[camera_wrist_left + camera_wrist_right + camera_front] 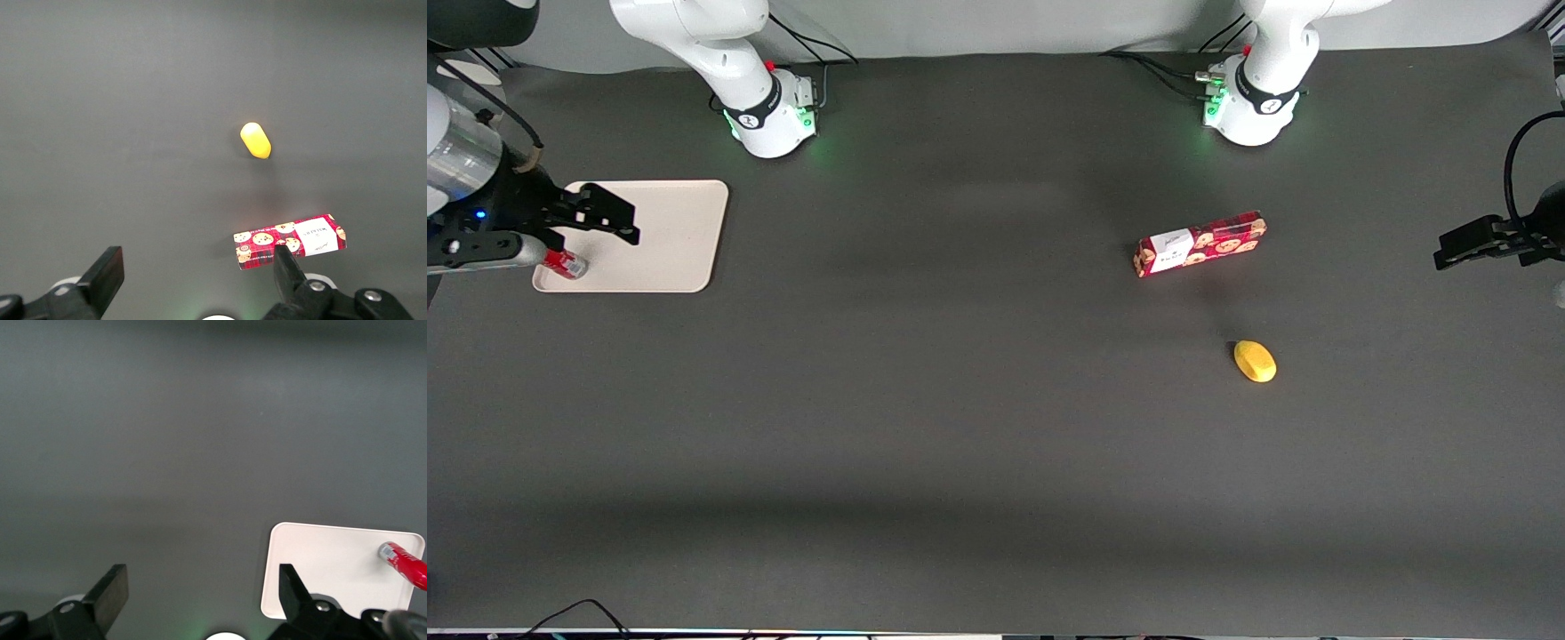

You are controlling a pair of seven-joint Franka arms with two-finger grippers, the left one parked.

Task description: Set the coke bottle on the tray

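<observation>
One bottle [565,264], the coke one, lies on its side on the tray [667,236] at the left edge of my front view, near the tray's corner closest to the camera. My gripper [574,233] hangs above that same end of the tray with its fingers spread and nothing between them; the bottle rests apart from it. From the wrist camera I see the bottle [403,563] flat on the tray [320,567]. Further right lies a red cookie box [1199,244], then a yellow lemon [1255,361] nearer the camera.
</observation>
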